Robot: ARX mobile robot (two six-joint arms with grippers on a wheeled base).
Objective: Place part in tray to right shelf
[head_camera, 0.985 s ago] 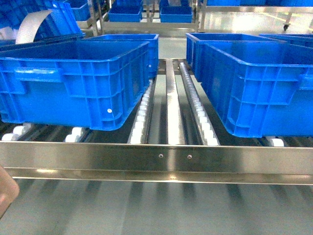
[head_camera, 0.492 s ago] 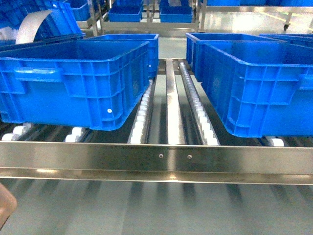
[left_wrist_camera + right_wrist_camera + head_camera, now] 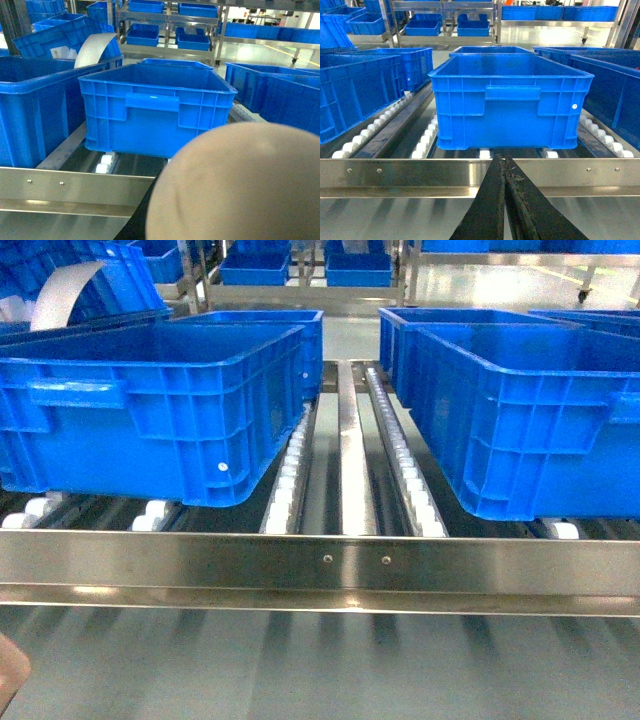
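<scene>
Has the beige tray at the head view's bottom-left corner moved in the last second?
Yes. The tray has sunk lower and further left, away from the shelf's steel front rail.

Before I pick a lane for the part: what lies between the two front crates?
In the head view, between the left crate and right crate: two white roller tracks flanking a steel rail, nothing resting on them.

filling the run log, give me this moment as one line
right pincer: shut, empty | tray: at lower right of left wrist view, near shelf rail | part: unseen | crates: on rollers

steel roller shelf [image 3: 340, 565] under big blue crates [image 3: 150, 405]
</scene>
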